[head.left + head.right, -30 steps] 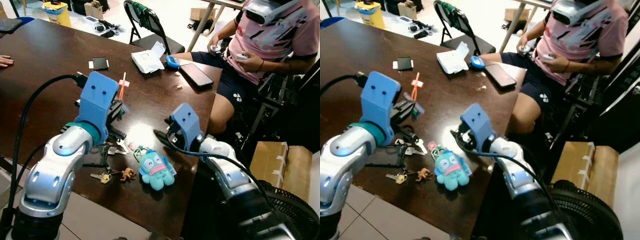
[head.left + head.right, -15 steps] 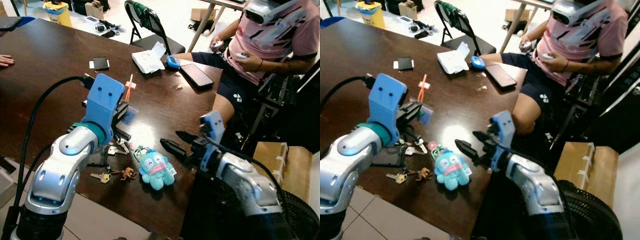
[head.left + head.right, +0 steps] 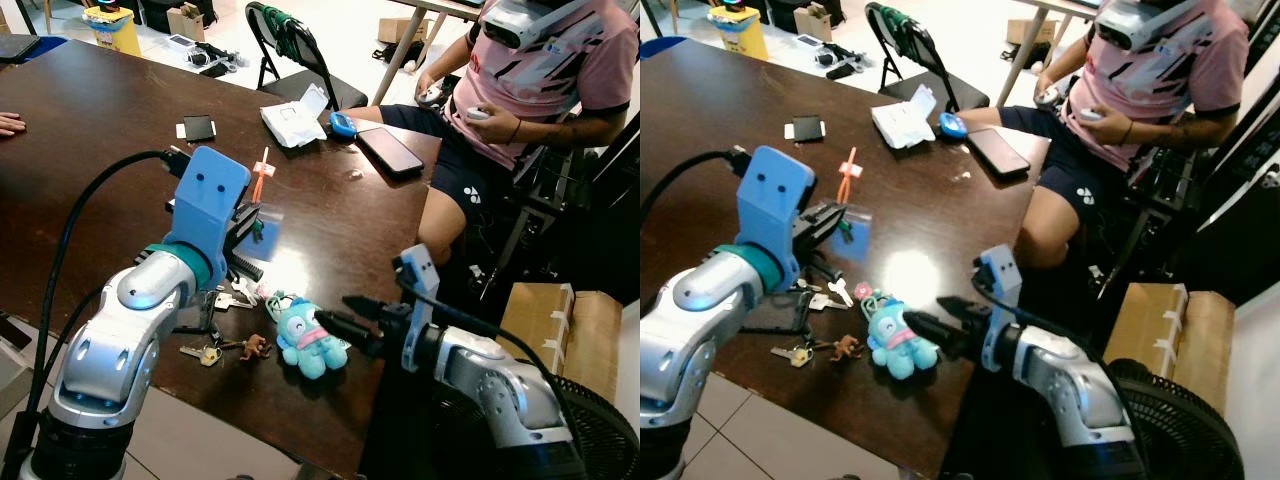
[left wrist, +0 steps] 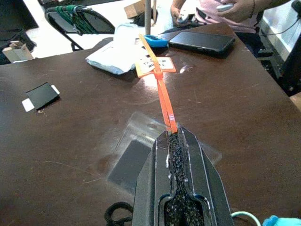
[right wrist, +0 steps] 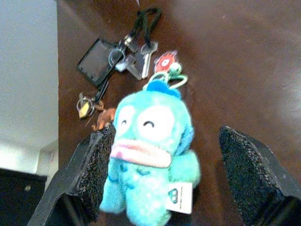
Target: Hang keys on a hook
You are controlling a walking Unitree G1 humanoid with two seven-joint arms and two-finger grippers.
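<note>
A bunch of keys (image 3: 226, 298) with a black fob (image 5: 98, 61) lies on the dark wooden table (image 3: 100, 110) near its front edge. Beside it lie a small brass key (image 3: 205, 354) and a brown charm (image 3: 256, 347). A turquoise plush keychain (image 3: 308, 340) rests to their right. My right gripper (image 3: 338, 314) is open and low over the table, one finger on each side of the plush (image 5: 150, 141). My left gripper (image 4: 172, 137) is shut well above the table. Its tips hold an orange zip tie (image 4: 157, 80) and hang over a clear plastic bag (image 3: 852, 234).
A person in a pink shirt (image 3: 560, 70) sits at the table's far right corner holding controllers. A phone (image 3: 392, 150), white packet (image 3: 293, 118), blue object (image 3: 343, 124) and black card (image 3: 199, 128) lie farther back. A folding chair (image 3: 295, 50), cardboard box (image 3: 560, 310) and fan (image 3: 595, 430) stand around.
My right arm has turned toward the plush, opened its fingers and dropped until they flank it. My left gripper has shifted slightly forward with the orange tie and stays shut.
</note>
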